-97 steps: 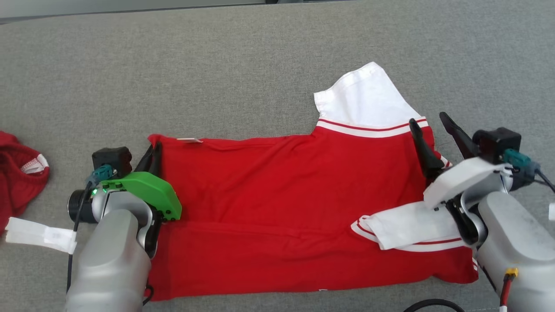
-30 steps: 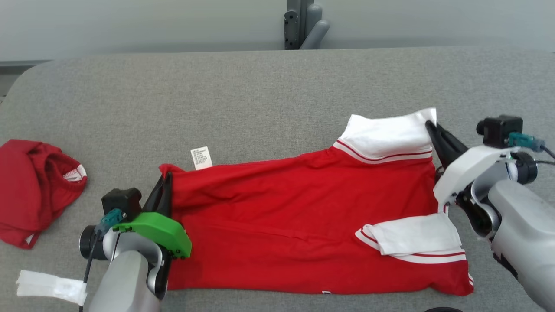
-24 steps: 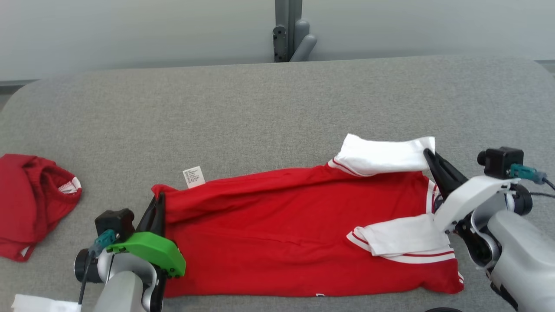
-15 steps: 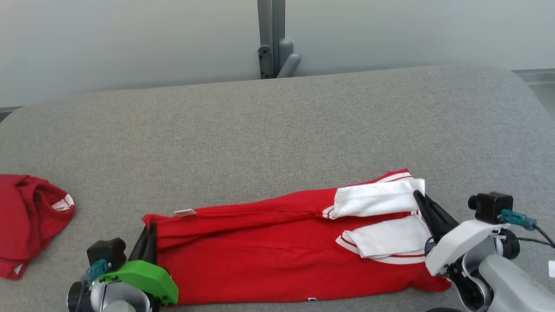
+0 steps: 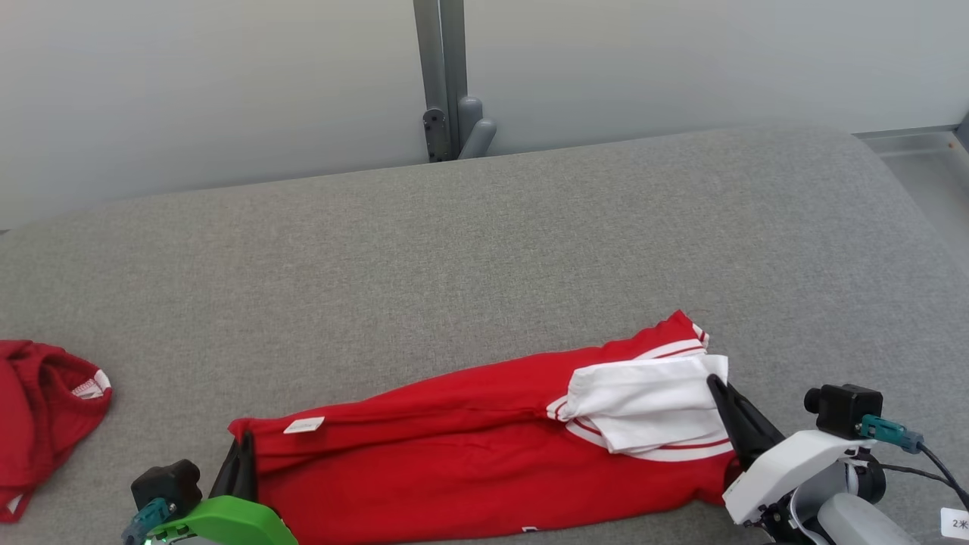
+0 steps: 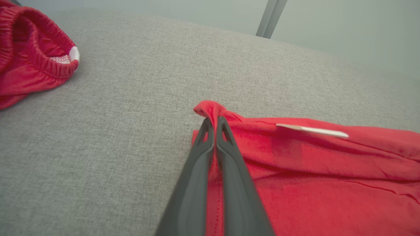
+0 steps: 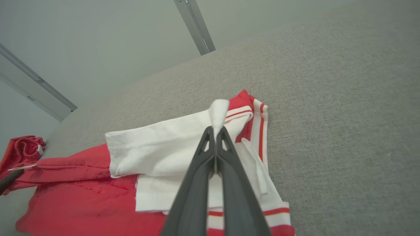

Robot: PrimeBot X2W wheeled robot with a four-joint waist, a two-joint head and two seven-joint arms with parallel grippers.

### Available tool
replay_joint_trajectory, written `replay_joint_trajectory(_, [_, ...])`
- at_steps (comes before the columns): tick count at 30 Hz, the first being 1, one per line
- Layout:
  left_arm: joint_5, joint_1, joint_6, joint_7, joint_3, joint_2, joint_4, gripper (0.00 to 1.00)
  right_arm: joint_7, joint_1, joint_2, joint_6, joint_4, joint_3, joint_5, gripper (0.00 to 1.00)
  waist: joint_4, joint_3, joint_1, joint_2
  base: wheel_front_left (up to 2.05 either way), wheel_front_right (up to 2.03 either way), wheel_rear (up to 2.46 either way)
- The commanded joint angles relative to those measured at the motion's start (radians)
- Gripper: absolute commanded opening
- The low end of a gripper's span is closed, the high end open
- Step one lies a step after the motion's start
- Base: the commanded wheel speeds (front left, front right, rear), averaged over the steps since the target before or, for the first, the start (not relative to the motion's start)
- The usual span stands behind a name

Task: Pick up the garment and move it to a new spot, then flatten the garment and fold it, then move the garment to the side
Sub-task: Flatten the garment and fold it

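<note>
The garment is a red shirt with white sleeves, lying folded lengthwise near the front of the grey table. My left gripper is shut on the shirt's red hem corner at the left end. My right gripper is shut on the edge of the white sleeve, which lies over the other white sleeve. A white label sticks out near the left corner. The shirt's far half is doubled over toward me.
A second red garment with an elastic waistband lies bunched at the table's left edge. A grey post stands behind the table against a pale wall. The table's rounded right edge drops off at the right.
Both grippers have drawn the shirt's far edge toward me, folding it over the near half, so the far white sleeve now lies on the near one. The head camera has tilted up.
</note>
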Motion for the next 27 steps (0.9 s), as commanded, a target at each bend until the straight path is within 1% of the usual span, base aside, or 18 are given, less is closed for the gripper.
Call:
replay_joint_trajectory(1, [0.0, 0.016, -0.003, 0.0, 0.011, -0.002, -0.007, 0.0, -0.003, 0.017, 0.004, -0.001, -0.02, -0.005, -0.001, 0.0, -0.005, -0.002, 0.0001, 0.0, 0.0, 0.0, 0.0])
replay_joint_trajectory(7, [0.006, 0.029, -0.003, 0.0, 0.022, 0.002, -0.014, 0.0, -0.003, 0.052, 0.007, -0.001, -0.056, -0.03, -0.017, 0.0, -0.017, -0.011, 0.0001, 0.0, 0.0, 0.0, 0.0])
replay_joint_trajectory(14, [0.014, 0.062, -0.003, 0.0, 0.038, -0.003, -0.03, 0.0, -0.003, 0.095, 0.012, -0.001, -0.054, -0.046, -0.032, 0.0, -0.02, -0.014, 0.0001, 0.0, 0.0, 0.0, 0.0])
replay_joint_trajectory(15, [0.017, 0.067, -0.003, 0.0, 0.042, -0.005, -0.027, 0.05, -0.003, 0.099, 0.014, -0.001, -0.049, -0.038, -0.028, 0.0, -0.018, -0.014, 0.0001, 0.0, 0.0, 0.0, 0.0])
replay_joint_trajectory(16, [0.02, 0.07, -0.003, 0.0, 0.047, -0.005, -0.027, 0.49, -0.003, 0.102, 0.014, -0.001, -0.039, -0.036, -0.025, 0.0, -0.017, -0.015, 0.0001, 0.0, 0.0, 0.0, 0.0])
replay_joint_trajectory(17, [0.02, 0.07, -0.003, 0.0, 0.047, -0.005, -0.027, 0.49, -0.003, 0.102, 0.014, -0.001, -0.039, -0.036, -0.025, 0.0, -0.017, -0.015, 0.0001, 0.0, 0.0, 0.0, 0.0])
replay_joint_trajectory(18, [0.024, 0.072, -0.003, 0.0, 0.053, -0.006, -0.031, 1.0, -0.003, 0.104, 0.015, -0.001, -0.026, -0.033, -0.022, 0.55, -0.016, -0.016, 0.0001, 0.0, 0.0, 0.0, 0.0])
replay_joint_trajectory(19, [0.028, 0.075, -0.003, 0.0, 0.059, -0.008, -0.035, 1.0, -0.003, 0.101, 0.016, -0.001, -0.021, -0.031, -0.024, 1.0, -0.014, -0.016, 0.0001, 0.0, 0.0, 0.0, 0.0])
replay_joint_trajectory(23, [0.05, 0.106, 0.016, 0.0, 0.078, -0.013, -0.07, 1.0, -0.003, 0.103, 0.027, -0.001, -0.021, -0.073, -0.043, 1.0, -0.011, -0.022, 0.0001, 0.0, 0.0, 0.0, 0.0])
replay_joint_trajectory(27, [0.056, 0.149, 0.023, 0.0, 0.081, -0.015, -0.107, 1.0, -0.003, 0.119, 0.041, -0.001, -0.046, -0.124, -0.076, 1.0, -0.008, -0.029, 0.0001, 0.0, 0.0, 0.0, 0.0])
